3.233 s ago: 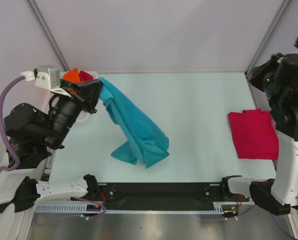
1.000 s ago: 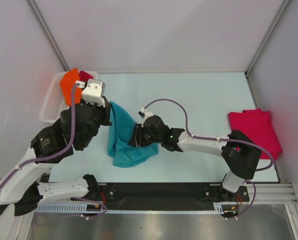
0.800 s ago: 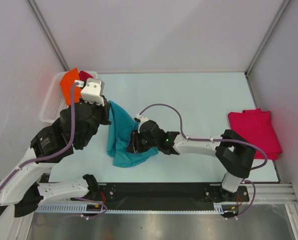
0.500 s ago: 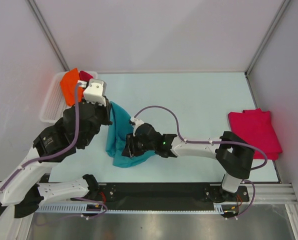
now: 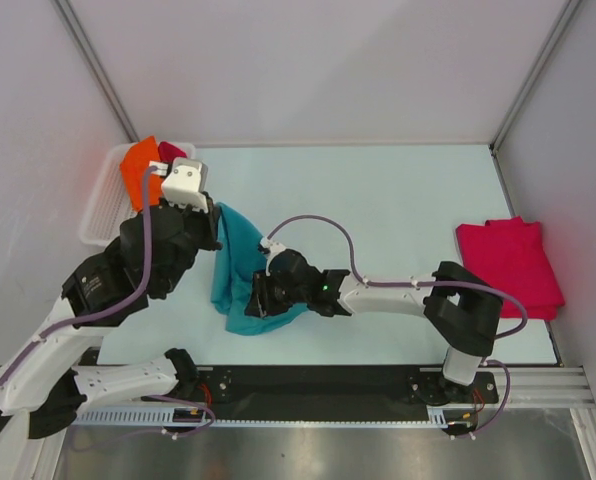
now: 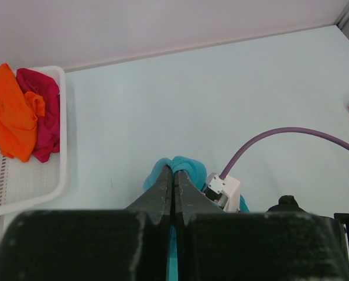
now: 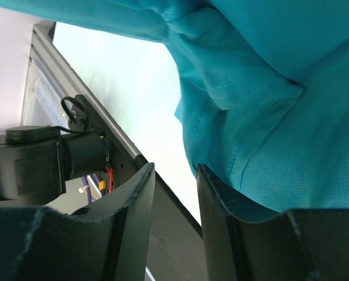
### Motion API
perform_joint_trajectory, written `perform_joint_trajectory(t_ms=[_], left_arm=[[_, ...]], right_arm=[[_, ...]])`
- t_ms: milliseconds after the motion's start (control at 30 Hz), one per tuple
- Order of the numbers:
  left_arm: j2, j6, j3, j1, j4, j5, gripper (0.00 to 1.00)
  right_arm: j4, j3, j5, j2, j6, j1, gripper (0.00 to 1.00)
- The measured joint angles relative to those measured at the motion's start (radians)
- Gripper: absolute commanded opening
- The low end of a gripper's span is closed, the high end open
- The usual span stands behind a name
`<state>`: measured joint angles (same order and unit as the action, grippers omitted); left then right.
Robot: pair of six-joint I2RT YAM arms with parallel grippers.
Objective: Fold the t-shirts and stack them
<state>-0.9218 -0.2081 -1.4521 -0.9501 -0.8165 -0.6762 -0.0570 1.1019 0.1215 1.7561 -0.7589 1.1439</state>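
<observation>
A: What takes up most of the scene?

B: The pale counter (image 5: 398,200). Left of its middle, toward the near edge, is the teal t-shirt (image 5: 236,262). It is not flat: its top end is lifted and the rest drapes down into a bunched heap on the counter.

A: What is lifting it?

B: The left claw (image 6: 174,174). Its fingers are pressed together with a fold of teal cloth pinched at their tips.

A: Any other shirts?

B: A folded crimson-pink t-shirt (image 5: 508,265) lies at the counter's right edge, well apart from the teal one. At the far left corner stands a white slatted basket (image 5: 96,215), holding an orange t-shirt (image 5: 138,172) with a crimson t-shirt (image 5: 170,152) just beside it, both crumpled.

A: And the other arm?

B: It reaches low across the counter to the heap's near side. The right claw (image 7: 173,171) has its fingers parted, with nothing between them. In the wrist view, teal cloth hangs close above, and its edge is near one finger.
</observation>
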Motion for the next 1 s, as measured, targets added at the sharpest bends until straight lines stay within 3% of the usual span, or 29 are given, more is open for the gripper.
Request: perform_joint_trajectory(t_ms=[667, 767, 800, 1000], left_arm=[[0.039, 0.006, 0.004, 0.008, 0.000, 0.000, 0.00], [0.042, 0.007, 0.004, 0.011, 0.000, 0.000, 0.00], [0.043, 0.007, 0.004, 0.011, 0.000, 0.000, 0.00], [0.047, 0.008, 0.004, 0.016, 0.000, 0.000, 0.00]], right_arm=[[-0.001, 0.000, 0.001, 0.068, -0.008, 0.001, 0.34], [-0.001, 0.000, 0.005, 0.084, -0.009, 0.001, 0.15], [-0.001, 0.000, 0.007, 0.086, -0.008, 0.001, 0.03], [0.025, 0.004, -0.010, 0.081, -0.003, 0.003, 0.00]])
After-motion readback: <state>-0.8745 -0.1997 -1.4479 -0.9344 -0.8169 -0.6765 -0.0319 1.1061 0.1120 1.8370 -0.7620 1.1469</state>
